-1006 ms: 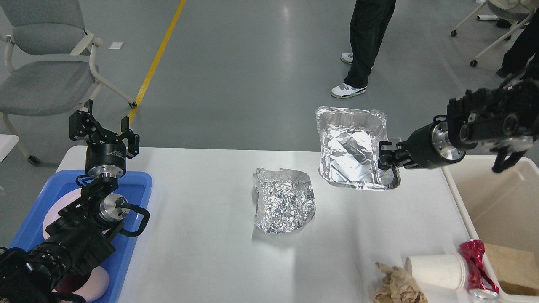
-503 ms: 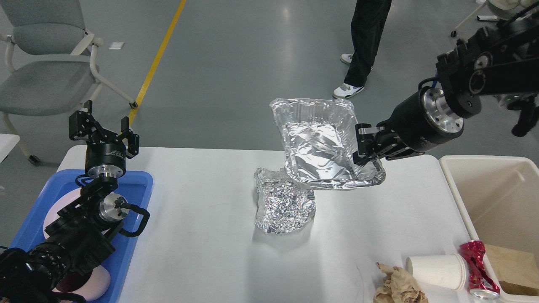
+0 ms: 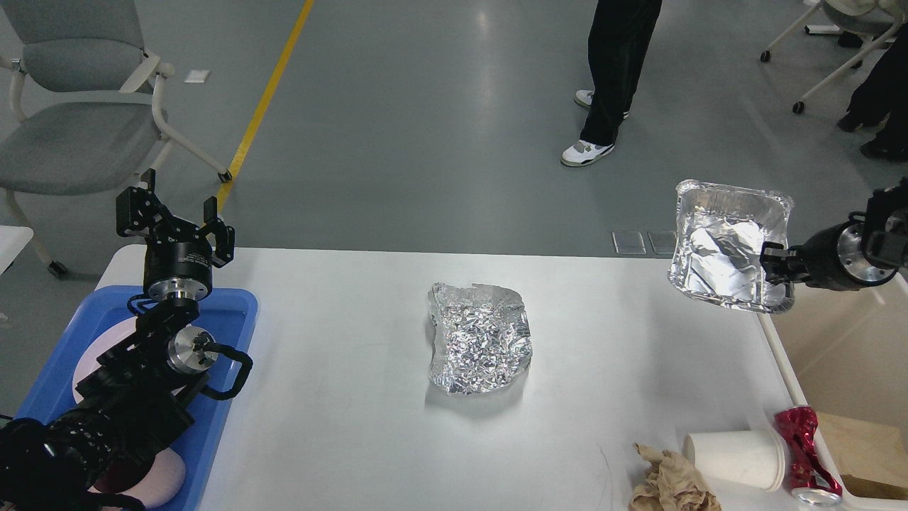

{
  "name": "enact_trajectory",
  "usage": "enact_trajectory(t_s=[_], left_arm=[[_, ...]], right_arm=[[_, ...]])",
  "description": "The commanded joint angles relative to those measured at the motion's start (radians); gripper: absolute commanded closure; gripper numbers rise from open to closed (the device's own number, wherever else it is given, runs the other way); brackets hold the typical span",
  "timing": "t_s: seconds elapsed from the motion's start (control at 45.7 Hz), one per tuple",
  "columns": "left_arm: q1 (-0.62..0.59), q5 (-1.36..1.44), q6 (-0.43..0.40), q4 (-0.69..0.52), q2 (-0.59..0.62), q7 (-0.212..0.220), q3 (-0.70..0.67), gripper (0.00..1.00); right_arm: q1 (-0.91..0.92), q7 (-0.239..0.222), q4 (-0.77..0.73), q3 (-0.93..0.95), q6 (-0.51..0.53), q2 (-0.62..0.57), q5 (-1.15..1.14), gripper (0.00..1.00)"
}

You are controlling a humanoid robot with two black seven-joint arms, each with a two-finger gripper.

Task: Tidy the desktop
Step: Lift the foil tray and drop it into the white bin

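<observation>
A humanoid robot's right gripper (image 3: 772,264) pinches the right rim of an empty foil tray (image 3: 731,245), its fingers (image 3: 774,251) clamped on the crinkled edge, holding the tray tilted in the air over the right end of the white counter (image 3: 340,397) and beside the cream bin (image 3: 851,348). The desktop itself fills the middle of the view, between the blue tray (image 3: 227,312) at left and the bin at right. A crumpled foil container (image 3: 479,346) lies at its center. Near the front right corner sit a wad of brown paper (image 3: 667,482), a white paper cup (image 3: 734,456) on its side and a crushed red can (image 3: 805,458) against the bin wall. The left gripper (image 3: 175,216) hangs above the blue tray's far edge, fingers (image 3: 133,208) spread wide and holding nothing. A grey chair (image 3: 78,106) and a bystander's legs (image 3: 613,78) stand on the floor beyond.
</observation>
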Motion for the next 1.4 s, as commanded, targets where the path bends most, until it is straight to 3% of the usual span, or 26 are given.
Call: enact_trajectory(t_s=[0.0, 0.131, 0.241, 0.35, 0.372, 0.438, 0.525, 0.809, 0.831, 0.853, 0.875, 0.897, 0.919, 1.378], left_arm=[[0.001, 0.0, 0.0, 0.0, 0.0, 0.0, 0.0, 0.04], [-0.001, 0.0, 0.0, 0.0, -0.001, 0.0, 0.0, 0.04], [0.001, 0.0, 0.0, 0.0, 0.0, 0.0, 0.0, 0.04], [-0.001, 0.0, 0.0, 0.0, 0.0, 0.0, 0.0, 0.04], [0.001, 0.0, 0.0, 0.0, 0.0, 0.0, 0.0, 0.04], [0.001, 0.0, 0.0, 0.0, -0.001, 0.0, 0.0, 0.04], [0.001, 0.0, 0.0, 0.0, 0.0, 0.0, 0.0, 0.04], [0.001, 0.0, 0.0, 0.0, 0.0, 0.0, 0.0, 0.04], [0.001, 0.0, 0.0, 0.0, 0.0, 0.0, 0.0, 0.04], [0.001, 0.0, 0.0, 0.0, -0.001, 0.0, 0.0, 0.04], [0.001, 0.0, 0.0, 0.0, 0.0, 0.0, 0.0, 0.04], [0.001, 0.0, 0.0, 0.0, -0.001, 0.0, 0.0, 0.04], [-0.001, 0.0, 0.0, 0.0, 0.0, 0.0, 0.0, 0.04], [-0.001, 0.0, 0.0, 0.0, 0.0, -0.002, 0.002, 0.04]], right_arm=[[-0.226, -0.005, -0.238, 0.005, -0.05, -0.01, 0.102, 1.0], [-0.49, -0.028, -0.547, 0.008, -0.05, -0.021, 0.218, 1.0], [-0.67, -0.1, -0.737, 0.04, -0.052, -0.047, 0.251, 1.0], [-0.733, -0.172, -0.769, 0.114, -0.096, -0.049, 0.246, 1.0], [-0.745, -0.216, -0.77, 0.14, -0.133, -0.049, 0.243, 1.0], [-0.768, -0.291, -0.771, 0.17, -0.179, -0.05, 0.247, 1.0], [-0.796, -0.359, -0.777, 0.209, -0.208, -0.05, 0.249, 1.0], [-0.819, -0.373, -0.779, 0.244, -0.238, -0.049, 0.243, 1.0], [-0.82, -0.373, -0.779, 0.244, -0.236, -0.049, 0.24, 0.68], [-0.826, -0.373, -0.779, 0.24, -0.236, -0.049, 0.238, 0.07], [-0.831, -0.376, -0.779, 0.235, -0.236, -0.049, 0.232, 0.0], [-0.839, -0.376, -0.779, 0.233, -0.238, -0.049, 0.231, 0.07], [-0.846, -0.377, -0.779, 0.23, -0.238, -0.05, 0.231, 0.0], [-0.811, -0.379, -0.782, 0.241, -0.236, -0.041, 0.231, 0.0]])
